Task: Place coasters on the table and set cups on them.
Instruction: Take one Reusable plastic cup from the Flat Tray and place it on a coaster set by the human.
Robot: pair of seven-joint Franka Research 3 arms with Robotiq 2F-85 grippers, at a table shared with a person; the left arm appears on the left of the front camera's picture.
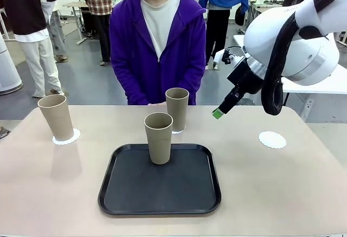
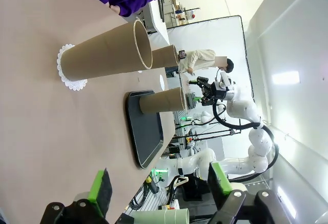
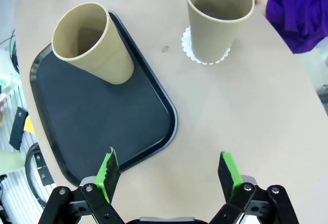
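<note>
Beige tabletop [image 1: 271,193]: tall tan tumbler [image 1: 158,138] stands on black rectangular tray [image 1: 162,191]; left gripper [image 2: 159,187] and right gripper [image 3: 169,175] both released, empty.

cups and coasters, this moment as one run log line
left cup: on left coaster | far cup: on far coaster | third cup: on tray | right coaster: bare | left gripper: open | right gripper: open

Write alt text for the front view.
Three beige cups on a tan table: the left cup and the far cup each stand on a white coaster, the middle cup on a black tray. A bare coaster lies at right, the right gripper hanging between it and the far cup; a person in purple stands opposite.
</note>
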